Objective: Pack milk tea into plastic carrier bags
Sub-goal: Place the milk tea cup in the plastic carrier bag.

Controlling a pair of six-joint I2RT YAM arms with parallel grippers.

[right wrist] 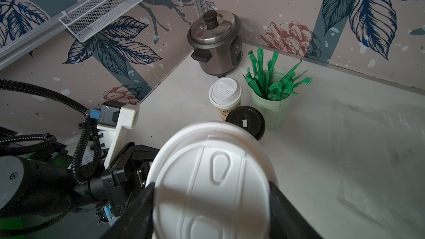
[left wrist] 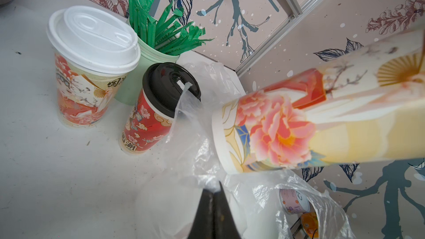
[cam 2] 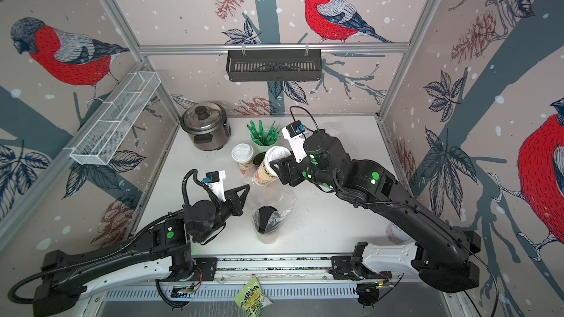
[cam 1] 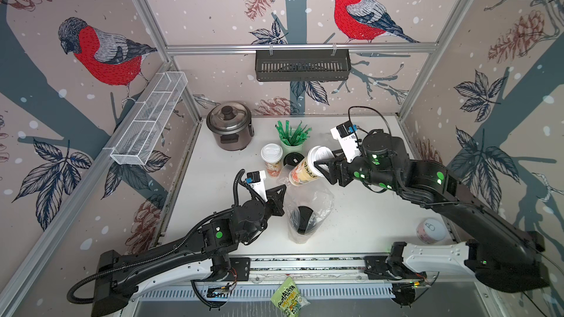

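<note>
The right gripper [cam 1: 320, 168] gripped a white-lidded milk tea cup [cam 1: 303, 170] and held it tilted, base lowest, at the mouth of the plastic carrier bag [cam 1: 324, 201]. The left gripper [cam 1: 283, 188] had its jaws closed on the bag's rim. The bag stood mid-counter [cam 1: 366, 224], toward the front edge, and contained a black-lidded cup [cam 1: 302, 218]. A second white-lidded cup [cam 1: 271, 160] and a second black-lidded cup [cam 1: 293, 158] stood upright near the back edge, beside the straw cup [cam 1: 291, 146].
</note>
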